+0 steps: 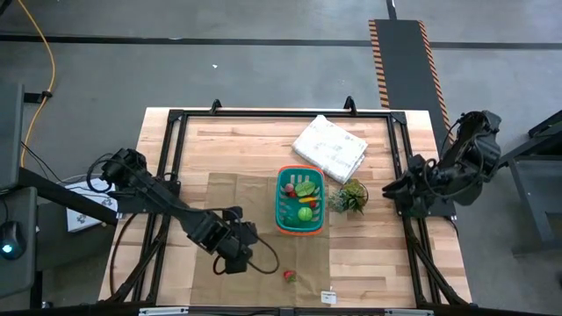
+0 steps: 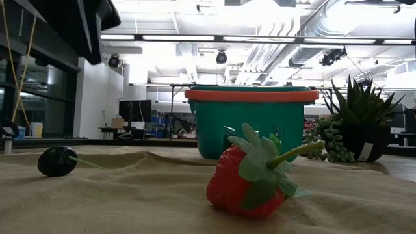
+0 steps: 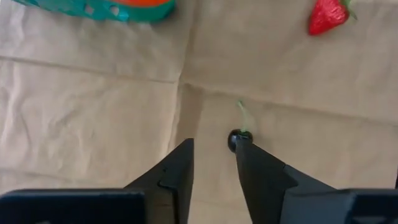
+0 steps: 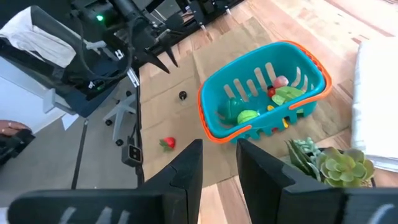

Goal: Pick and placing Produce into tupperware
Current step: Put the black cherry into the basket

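The teal basket (image 1: 300,202) with an orange rim stands on a tan cloth (image 1: 237,197) at the table's middle. It holds green pieces (image 4: 247,116), a red berry and a yellow piece. A red strawberry (image 1: 288,276) lies on its side on the cloth near the front edge. A small dark berry (image 3: 237,138) with a thin green stem rests on the cloth to its left. My left gripper (image 3: 211,146) hangs open above the cloth, pointing steeply down, both fingertips well above the dark berry. My right gripper (image 4: 217,158) waits open, raised at the table's right side.
A white rumpled cloth bundle (image 1: 329,147) lies behind the basket. A spiky green potted plant (image 1: 351,197) stands right of it. A black frame (image 1: 176,123) runs round the tabletop. A small white tag (image 1: 328,297) sits at the front edge.
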